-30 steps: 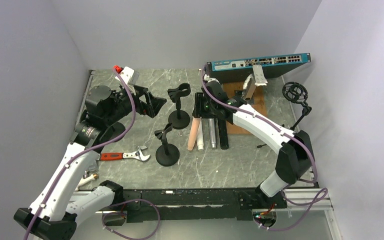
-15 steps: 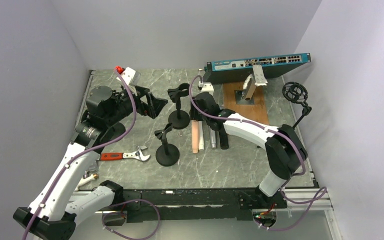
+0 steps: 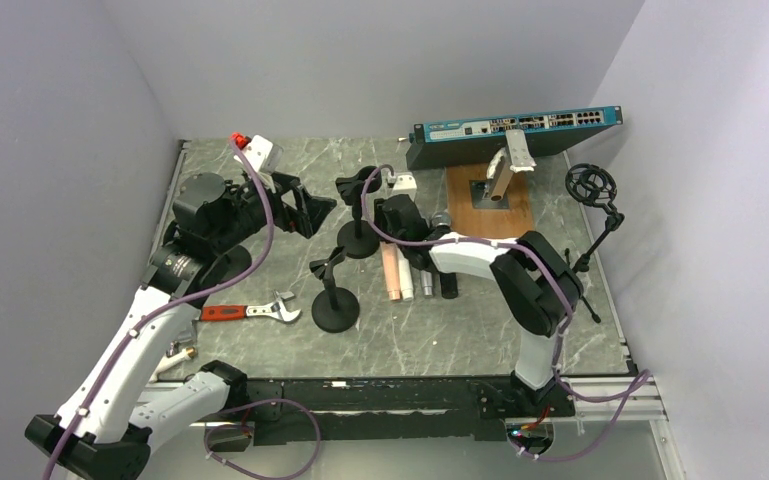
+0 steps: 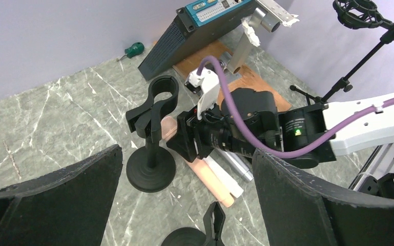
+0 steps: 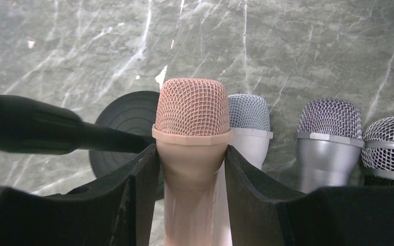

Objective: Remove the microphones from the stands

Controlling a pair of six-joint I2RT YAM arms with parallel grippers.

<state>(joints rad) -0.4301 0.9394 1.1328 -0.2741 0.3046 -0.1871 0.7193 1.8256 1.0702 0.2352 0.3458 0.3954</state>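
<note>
The right fingers (image 5: pixel 136 200) grip the pink mic (image 5: pixel 192 110) just below its head. The mic is off the stand (image 4: pixel 151 128), in a row with three other mics (image 5: pixel 328 133) on the worktop (image 3: pixel 430 335), just beside the stand's base. The left fingers (image 4: pixel 51 205) hang wide open, holding nothing, near the stand.

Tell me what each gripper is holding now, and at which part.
The right gripper holds the pink microphone, its fingers pressed on both sides of the body just below the mesh head. The left gripper is open and holds nothing.
</note>
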